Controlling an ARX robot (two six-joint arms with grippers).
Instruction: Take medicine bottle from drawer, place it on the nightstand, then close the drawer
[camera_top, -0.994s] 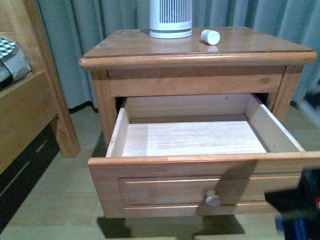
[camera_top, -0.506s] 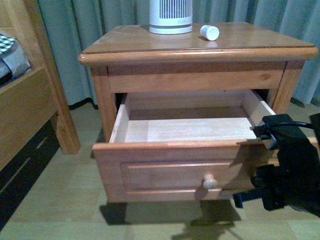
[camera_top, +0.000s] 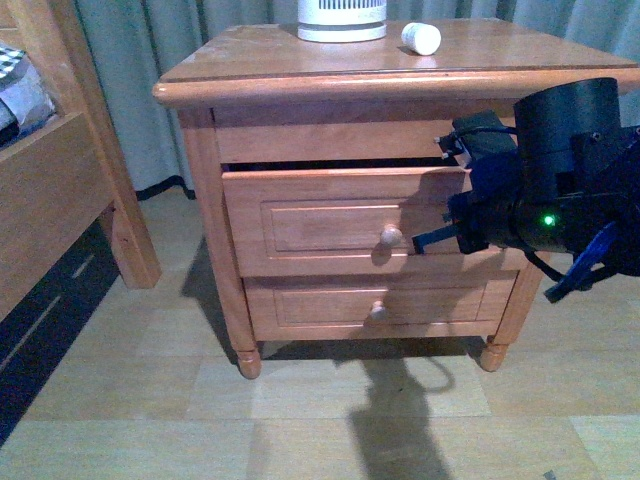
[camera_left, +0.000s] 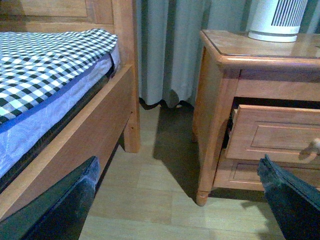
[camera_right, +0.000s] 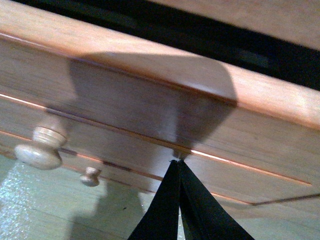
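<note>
The small white medicine bottle (camera_top: 421, 38) lies on its side on the top of the nightstand (camera_top: 250, 80). The taller drawer (camera_top: 320, 220) is pushed almost fully in, with a thin dark gap above its front. My right gripper (camera_top: 438, 236) is shut and empty. Its tips (camera_right: 177, 162) press on the drawer front, right of the round knob (camera_top: 390, 238). My left gripper (camera_left: 177, 200) is open and empty, held up and back, facing the gap between the bed and the nightstand; it does not show in the front view. In the left wrist view the drawer (camera_left: 270, 132) stands out slightly.
A tall white ribbed device (camera_top: 342, 20) stands at the back of the nightstand top. The shallower drawer (camera_top: 370, 305) below is shut. A wooden bed frame (camera_top: 60, 200) with a checked mattress (camera_left: 45, 55) stands to the left. A grey curtain (camera_top: 150, 60) hangs behind.
The drawer has gone from wide open to almost shut. My right gripper has come in from the lower right and now presses on the drawer front.
</note>
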